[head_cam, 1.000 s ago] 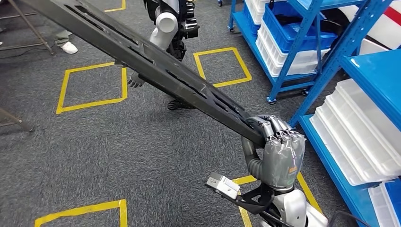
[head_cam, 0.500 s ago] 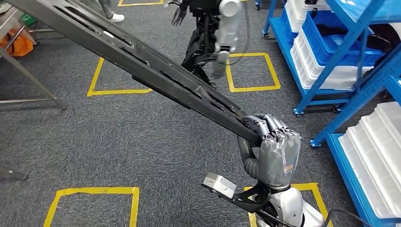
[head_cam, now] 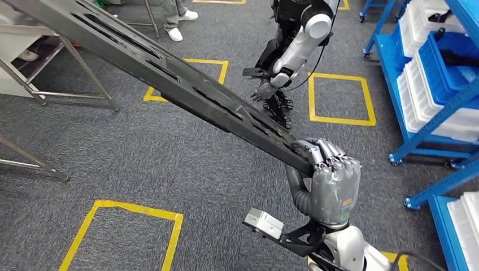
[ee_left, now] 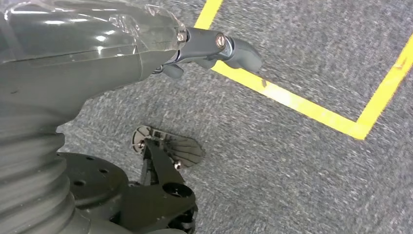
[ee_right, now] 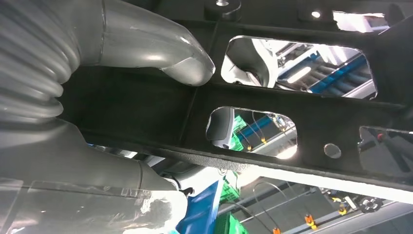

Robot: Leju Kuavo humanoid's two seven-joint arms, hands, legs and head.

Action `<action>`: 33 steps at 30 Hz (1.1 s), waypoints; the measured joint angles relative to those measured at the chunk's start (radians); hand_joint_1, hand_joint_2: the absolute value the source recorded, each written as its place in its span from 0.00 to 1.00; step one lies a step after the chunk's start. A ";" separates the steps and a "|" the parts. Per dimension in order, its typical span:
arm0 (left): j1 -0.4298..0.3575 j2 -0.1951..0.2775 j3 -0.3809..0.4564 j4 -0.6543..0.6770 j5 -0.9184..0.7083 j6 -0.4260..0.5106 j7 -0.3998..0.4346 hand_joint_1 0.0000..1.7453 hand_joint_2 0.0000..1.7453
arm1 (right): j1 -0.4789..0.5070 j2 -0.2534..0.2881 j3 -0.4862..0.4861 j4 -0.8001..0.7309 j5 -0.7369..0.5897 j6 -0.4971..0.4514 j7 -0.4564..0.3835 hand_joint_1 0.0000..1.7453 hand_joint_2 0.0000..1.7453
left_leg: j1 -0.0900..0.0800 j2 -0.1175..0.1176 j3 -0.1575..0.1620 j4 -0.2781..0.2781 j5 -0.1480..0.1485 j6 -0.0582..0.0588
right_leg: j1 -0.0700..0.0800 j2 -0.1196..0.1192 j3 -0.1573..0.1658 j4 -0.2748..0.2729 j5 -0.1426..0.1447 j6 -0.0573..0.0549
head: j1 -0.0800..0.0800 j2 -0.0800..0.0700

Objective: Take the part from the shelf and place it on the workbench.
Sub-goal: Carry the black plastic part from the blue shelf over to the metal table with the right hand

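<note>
The part (head_cam: 186,90) is a long black flat bar with slotted cut-outs, running from the upper left of the head view down to my right hand (head_cam: 330,180). That hand grips its near end, holding it slanted above the grey carpet. Close up in the right wrist view, the part (ee_right: 302,126) crosses the picture and the grey thumb (ee_right: 146,44) lies against it. In the left wrist view my left hand (ee_left: 97,44) hangs over the floor with nothing in it, its thumb (ee_left: 229,46) sticking out.
Another humanoid robot (head_cam: 294,45) stands ahead beyond the bar. Blue shelves with white and blue bins (head_cam: 440,73) line the right side. Metal table legs (head_cam: 85,68) stand at the left, and a person's feet (head_cam: 175,22) are behind them. Yellow tape squares (head_cam: 339,99) mark the carpet.
The whole picture has shifted: the camera turned left, so shelves and the other robot slid right and table legs came in. My right hand keeps the same grip on the part.
</note>
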 joint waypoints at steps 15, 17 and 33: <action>0.001 0.001 0.000 0.000 0.000 0.000 0.000 0.00 1.00 | -0.005 -0.001 0.001 0.000 0.000 0.000 0.000 1.00 1.00 | -0.051 0.173 0.011 -0.027 0.013 0.051 | 0.021 -0.184 0.043 -0.026 -0.024 -0.019 | -0.012 0.000; 0.001 0.002 0.000 0.000 0.000 0.000 0.000 0.00 1.00 | -0.008 -0.002 0.001 0.000 0.000 0.000 0.000 1.00 1.00 | -0.040 0.150 0.030 -0.058 0.027 0.057 | 0.020 -0.131 0.038 0.003 -0.047 -0.013 | -0.011 0.000; -0.001 0.003 0.000 0.000 0.001 -0.003 0.001 0.00 1.00 | -0.009 -0.004 0.003 0.006 0.000 0.000 0.001 1.00 1.00 | -0.007 0.058 -0.030 0.083 -0.049 -0.005 | -0.011 -0.040 -0.009 0.010 0.006 0.005 | -0.012 0.000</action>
